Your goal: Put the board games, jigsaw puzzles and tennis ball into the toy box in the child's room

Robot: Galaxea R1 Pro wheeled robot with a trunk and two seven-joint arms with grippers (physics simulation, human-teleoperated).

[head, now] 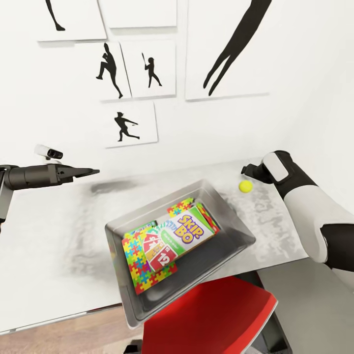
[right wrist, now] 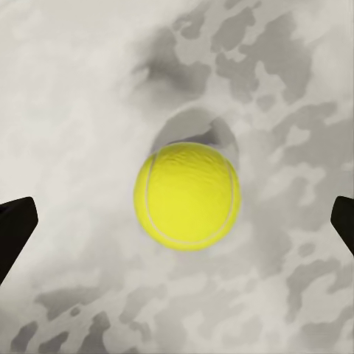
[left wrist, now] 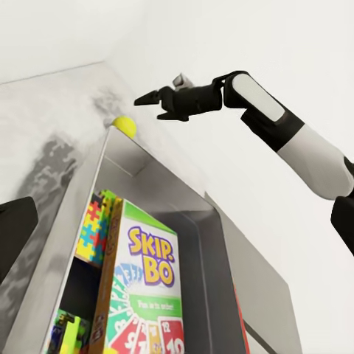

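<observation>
The ball (right wrist: 187, 196) is sitting on the bench (head: 59, 231), just beyond the bin's (head: 231, 223) far corner — the right gripper (head: 247, 170) is hovering over it, wide open and holding nothing. The Skip-Bo box (head: 183, 237) and jigsaw squares (head: 137, 263) are lying inside the bin. The left gripper (head: 88, 172) is hanging above the bench, well apart — empty, though I cannot tell how far open.
</observation>
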